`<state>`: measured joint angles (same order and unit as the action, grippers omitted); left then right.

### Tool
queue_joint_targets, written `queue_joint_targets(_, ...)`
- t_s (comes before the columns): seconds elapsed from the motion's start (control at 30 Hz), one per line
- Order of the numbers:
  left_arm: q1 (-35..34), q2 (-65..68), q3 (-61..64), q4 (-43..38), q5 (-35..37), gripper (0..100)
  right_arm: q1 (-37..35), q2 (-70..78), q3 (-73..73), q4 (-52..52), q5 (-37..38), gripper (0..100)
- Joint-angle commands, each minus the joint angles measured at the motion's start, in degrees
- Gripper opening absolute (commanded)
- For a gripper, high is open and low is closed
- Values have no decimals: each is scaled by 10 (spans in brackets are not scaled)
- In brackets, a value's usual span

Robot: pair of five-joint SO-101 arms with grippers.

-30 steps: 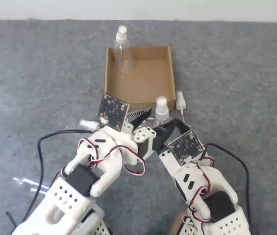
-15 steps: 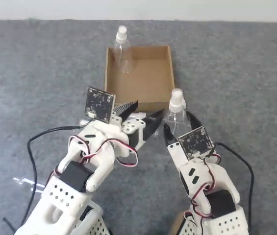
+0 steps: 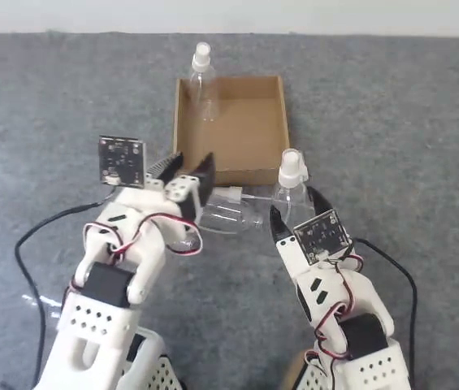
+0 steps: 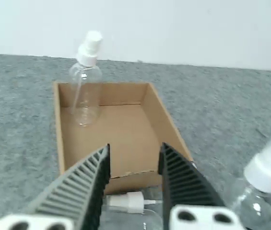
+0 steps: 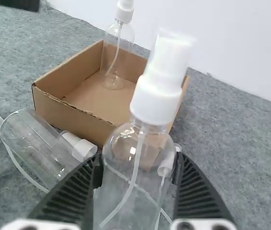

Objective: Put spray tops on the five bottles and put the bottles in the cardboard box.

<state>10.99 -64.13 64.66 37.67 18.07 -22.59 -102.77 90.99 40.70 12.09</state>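
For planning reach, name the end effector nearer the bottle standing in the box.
Left. The left end effector hovers before the box, facing that bottle; the right end effector, farther off, grips another bottle.

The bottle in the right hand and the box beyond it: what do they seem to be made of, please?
The bottle looks like clear glossy plastic, possibly glass: the dip tube shows through its wall. Its spray top seems opaque white plastic. The box looks like matte brown cardboard with thin walls.

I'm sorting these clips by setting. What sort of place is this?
Probably a robot test bench, not a home: grey felt-like mat, bare white wall, cardboard box, and a spray bottle in the right gripper.
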Motion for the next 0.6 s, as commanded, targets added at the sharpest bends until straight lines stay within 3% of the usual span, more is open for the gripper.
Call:
queue_joint_targets(0.0, -23, -9, -12, -14, 4, 114, 7, -14, -10, -10, 1, 65)
queue_joint_targets(0.3, -17, -8, 19, -61, 5, 104, -23, -14, -71, 73, 0, 65)
queue_joint_targets(0.47, 41, -7, 42, -90, 0, 104, -44, -14, -73, 69, 0, 65)
queue_joint_targets(0.57, 78, -5, 69, -127, -40, 103, -65, -14, -80, 73, 1, 65)
